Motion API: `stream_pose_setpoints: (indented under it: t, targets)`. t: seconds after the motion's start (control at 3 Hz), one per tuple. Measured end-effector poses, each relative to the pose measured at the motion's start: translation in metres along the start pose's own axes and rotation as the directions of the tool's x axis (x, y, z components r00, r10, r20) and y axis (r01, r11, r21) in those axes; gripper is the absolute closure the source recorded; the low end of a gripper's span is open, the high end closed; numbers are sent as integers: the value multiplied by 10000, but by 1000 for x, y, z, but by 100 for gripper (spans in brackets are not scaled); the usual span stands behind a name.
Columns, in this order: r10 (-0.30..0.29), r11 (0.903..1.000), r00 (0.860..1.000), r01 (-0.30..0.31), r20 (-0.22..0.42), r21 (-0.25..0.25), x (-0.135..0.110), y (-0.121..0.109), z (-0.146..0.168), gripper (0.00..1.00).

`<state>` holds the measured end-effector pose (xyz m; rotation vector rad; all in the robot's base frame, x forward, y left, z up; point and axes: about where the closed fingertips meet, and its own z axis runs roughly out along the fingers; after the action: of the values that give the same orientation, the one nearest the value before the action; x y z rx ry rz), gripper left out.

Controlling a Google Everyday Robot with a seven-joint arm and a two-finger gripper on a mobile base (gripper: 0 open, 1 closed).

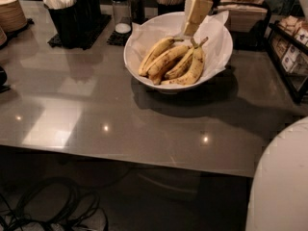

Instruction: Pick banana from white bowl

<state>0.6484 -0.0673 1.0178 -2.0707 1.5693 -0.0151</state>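
Note:
The white bowl, lined with crumpled white paper, stands on the grey table right of centre. Several bananas lie in it. The freckled banana lies in the middle, between a smoother yellow banana on its left and a pair joined at the stems on its right. My gripper, cream-coloured, hangs over the far side of the bowl, just above the bananas' stem ends and slightly behind them. It touches no banana.
A black caddy of white utensils and shakers stand at the back left. Tan plates are stacked at the far left. A rack of packets is on the right. My white body fills the lower right. Cables lie on the floor.

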Motion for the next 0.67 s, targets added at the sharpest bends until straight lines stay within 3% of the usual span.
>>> stream_pose_setpoints:
  t: [0.33, 0.67]
  targets:
    - [30, 9992, 10000, -32, -68, -401, 6, -1, 37, 0]
    - [-106, 9973, 9999, 111, 78, -722, 10, -2, 75, 0]
